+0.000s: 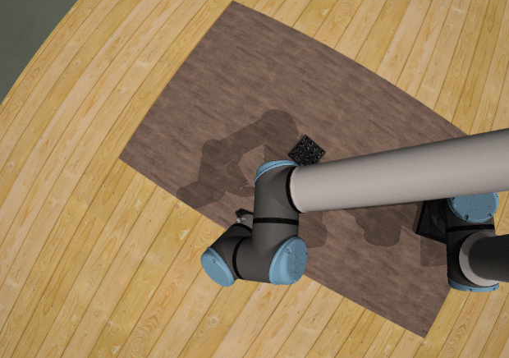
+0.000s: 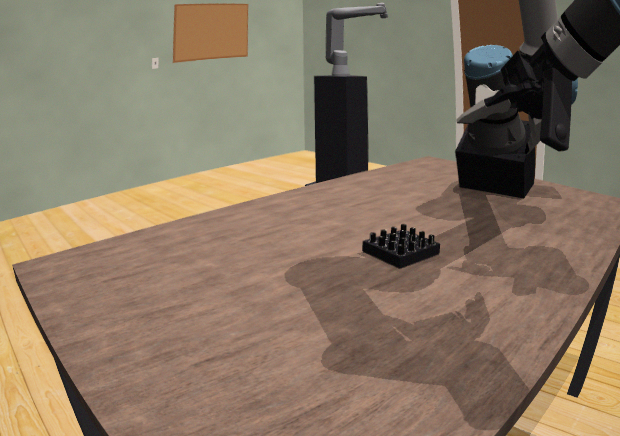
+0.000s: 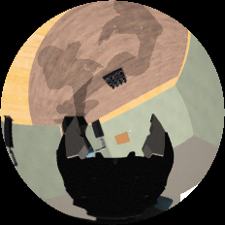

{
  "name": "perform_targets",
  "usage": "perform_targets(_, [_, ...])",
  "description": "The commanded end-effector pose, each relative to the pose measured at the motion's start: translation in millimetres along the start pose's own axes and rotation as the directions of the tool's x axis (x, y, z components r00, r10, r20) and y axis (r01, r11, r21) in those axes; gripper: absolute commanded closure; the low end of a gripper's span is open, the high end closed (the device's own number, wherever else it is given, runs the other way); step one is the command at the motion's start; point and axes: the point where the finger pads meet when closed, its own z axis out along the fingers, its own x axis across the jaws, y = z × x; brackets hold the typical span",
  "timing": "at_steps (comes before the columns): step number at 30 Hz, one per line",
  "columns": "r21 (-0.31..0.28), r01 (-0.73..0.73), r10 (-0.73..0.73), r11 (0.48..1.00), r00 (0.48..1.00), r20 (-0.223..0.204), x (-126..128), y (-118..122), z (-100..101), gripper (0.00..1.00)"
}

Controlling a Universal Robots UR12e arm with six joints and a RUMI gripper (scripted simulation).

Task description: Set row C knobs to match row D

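at the far left of the exterior view, a flat orange-brown rectangular board (image 2: pixel 210 32) (image 3: pixel 122 138) is fixed to a green wall (image 2: pixel 100 120), with a small white wall plate (image 2: pixel 155 63) near its lower left. below, a dark brown wood-grain table (image 2: pixel 175 295) (image 1: pixel 205 78) (image 3: pixel 63 39) spreads across the view. behind it, a slim grey jointed arm (image 2: pixel 334 40) stands on a tall black pedestal (image 2: pixel 340 125). further right, the square black knob box (image 2: pixel 400 259) (image 1: pixel 306 150) (image 3: pixel 114 79) rests on the table, its short black round knobs upright in a grid; their marks are too small to read, so i cannot tell how rows c and d compare. at the right, the black two-jaw gripper with pale grey pointed fingers (image 2: pixel 496 132) (image 1: pixel 243 217) hangs above the table, tilted, well apart from the box. its jaws are spread wide, with nothing between them.
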Motion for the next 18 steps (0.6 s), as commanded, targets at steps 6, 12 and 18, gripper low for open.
perform_targets(6, [0.02, -0.176, 0.169, 0.984, 0.968, 0.187, -8.9, 2.8, 68.7, 0.0])
perform_targets(12, [0.021, -0.233, 0.221, 0.972, 0.945, 0.242, -11.2, 2.7, 88.3, 0.0])
perform_targets(18, [0.023, -0.342, 0.314, 0.939, 0.887, 0.339, -14.4, 2.0, 122.2, 0.0])
